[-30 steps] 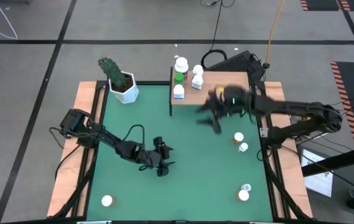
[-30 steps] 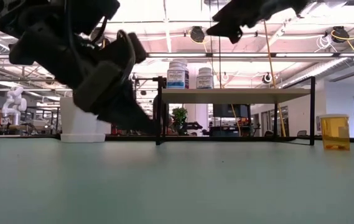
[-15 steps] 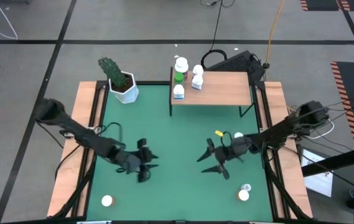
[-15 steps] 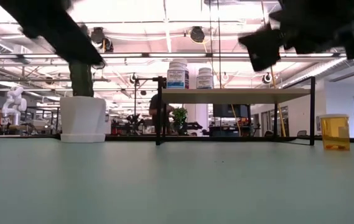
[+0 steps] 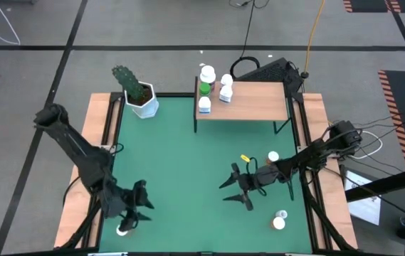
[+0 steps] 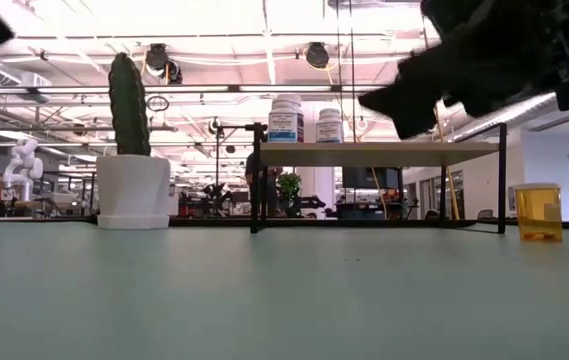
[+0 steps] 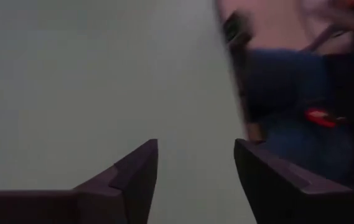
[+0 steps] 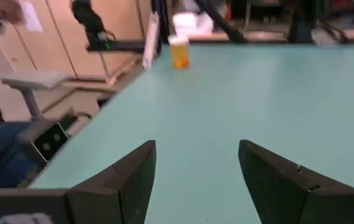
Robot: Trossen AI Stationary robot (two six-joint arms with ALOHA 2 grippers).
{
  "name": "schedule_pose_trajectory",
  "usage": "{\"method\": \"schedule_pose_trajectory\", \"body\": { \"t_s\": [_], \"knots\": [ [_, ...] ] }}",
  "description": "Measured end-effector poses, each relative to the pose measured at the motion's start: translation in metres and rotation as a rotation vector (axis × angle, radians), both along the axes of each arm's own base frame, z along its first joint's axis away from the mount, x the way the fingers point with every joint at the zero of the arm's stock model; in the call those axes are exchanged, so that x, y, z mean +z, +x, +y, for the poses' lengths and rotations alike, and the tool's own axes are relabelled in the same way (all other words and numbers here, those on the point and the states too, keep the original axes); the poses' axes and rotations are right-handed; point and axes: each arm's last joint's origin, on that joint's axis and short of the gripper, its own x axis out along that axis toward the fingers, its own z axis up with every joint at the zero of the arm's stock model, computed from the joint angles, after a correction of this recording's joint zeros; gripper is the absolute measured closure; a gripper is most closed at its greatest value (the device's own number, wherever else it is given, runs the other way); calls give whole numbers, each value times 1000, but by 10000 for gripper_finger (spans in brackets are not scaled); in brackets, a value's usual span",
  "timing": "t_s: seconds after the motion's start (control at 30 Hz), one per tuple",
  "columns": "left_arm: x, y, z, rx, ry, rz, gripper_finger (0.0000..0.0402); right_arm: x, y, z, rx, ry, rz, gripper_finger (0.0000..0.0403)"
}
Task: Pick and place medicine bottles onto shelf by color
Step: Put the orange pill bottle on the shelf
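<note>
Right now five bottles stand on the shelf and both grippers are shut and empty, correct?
Not quite. The left gripper and right gripper are open, though empty, as each wrist view shows. Five bottles do stand on the shelf in the high view.

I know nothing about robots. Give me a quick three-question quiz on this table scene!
1. True or false: the small light-wood shelf on black legs holds no bottles.
2. The left hand hovers nearest to: A the shelf; B the white-capped round bottle at the green mat's front-left corner; C the white cactus pot.
3. Fill in: the left hand and the right hand both have their fingers ____.

Key: 1 false, bottles stand on the shelf; 2 B; 3 open.
</note>
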Motion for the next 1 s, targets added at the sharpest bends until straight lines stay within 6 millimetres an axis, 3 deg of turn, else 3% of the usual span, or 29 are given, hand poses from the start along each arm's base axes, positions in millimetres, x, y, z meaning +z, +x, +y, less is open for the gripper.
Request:
{"method": "schedule_pose_trajectory", "body": {
  "t_s": [0.17, 0.33, 0.53, 0.67, 0.8, 0.9, 1.0],
  "knots": [
    [-26, 8, -10, 31, 19, 123, 175, 4, 1, 0, 3, 1, -50, 181],
    [-34, 17, -16, 209, -148, 279, 174, 5, 2, -1, 6, -30, -68, 181],
    [-1, 33, -33, 287, -341, 347, 174, 6, 5, -8, -19, -54, -80, 181],
    [34, 38, -53, 266, -369, 368, 174, 6, 5, -9, -16, -70, -86, 181],
    [61, 34, -68, 362, -331, 514, 174, 6, 5, -9, -8, -101, -105, 181],
    [68, 23, -78, 441, -273, 624, 174, 9, 5, -8, 1, -138, -143, 181],
    [62, 12, -87, 543, -238, 703, 174, 13, 7, -11, 2, -182, -199, 181]
  ]
}}
